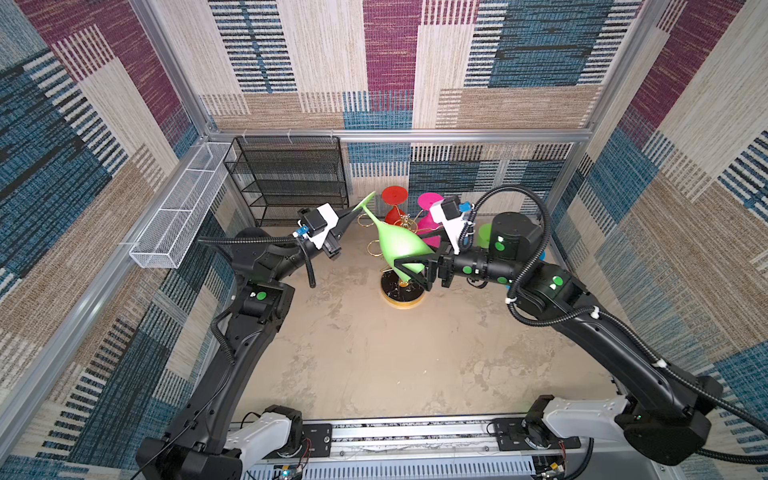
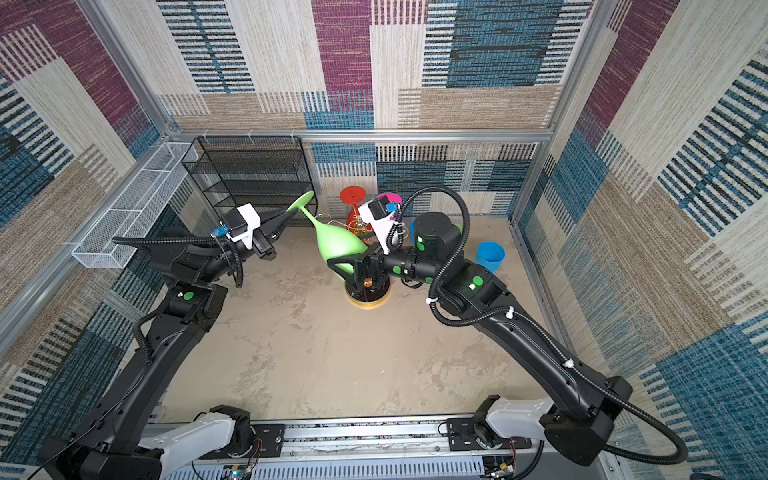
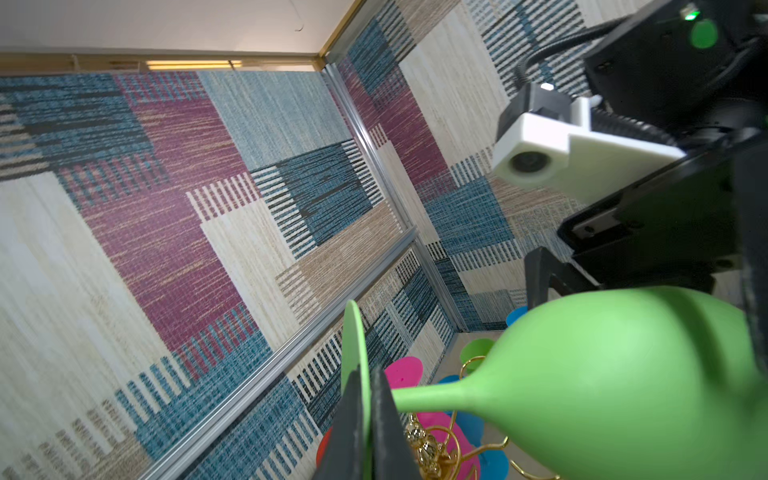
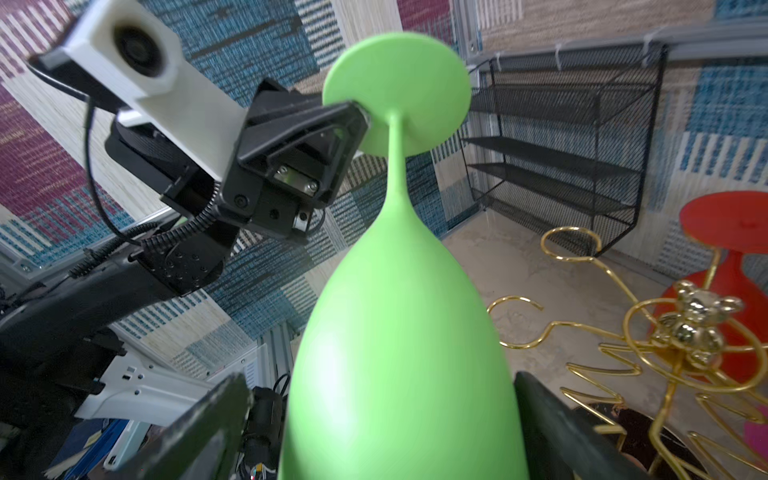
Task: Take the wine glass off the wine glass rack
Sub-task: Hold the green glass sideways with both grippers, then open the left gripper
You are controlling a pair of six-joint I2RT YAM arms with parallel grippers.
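Observation:
A green wine glass (image 1: 399,247) (image 2: 334,243) hangs tilted, foot up and to the left, bowl low over the rack's base. My left gripper (image 1: 359,210) (image 3: 365,374) is shut on the edge of its round foot (image 4: 399,83). My right gripper (image 1: 405,270) (image 4: 382,390) is open, a finger on each side of the bowl with a gap showing. The wine glass rack (image 1: 402,297) (image 4: 685,332) is gold wire on a black, gold-rimmed base. Its ring arms lie beside the green glass, apart from it. A red glass (image 1: 394,203) and a pink glass (image 1: 430,208) hang upside down on it.
A black mesh shelf unit (image 1: 291,174) stands at the back left, just behind the green foot. A long white mesh basket (image 1: 178,212) runs along the left wall. A small green cup (image 1: 484,235) and a blue cup (image 2: 490,255) sit behind my right arm.

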